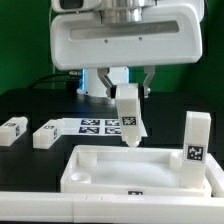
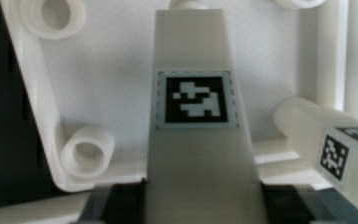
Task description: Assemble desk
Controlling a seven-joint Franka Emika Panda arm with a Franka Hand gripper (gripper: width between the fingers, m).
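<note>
We see the tabletop [image 1: 78,172] at six o'clock in the exterior view, with an upright leg [image 1: 194,140] on its three o'clock corner. Our gripper [image 1: 127,88] grasps a tilted leg [image 1: 129,120], lower end by the twelve o'clock rim. Two loose legs [image 1: 45,133] lie at ten o'clock, beside the marker board [image 1: 100,125].

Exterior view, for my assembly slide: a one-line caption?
Gripper holds one leg at the tabletop rim; a second leg stands upright in a corner.
</note>
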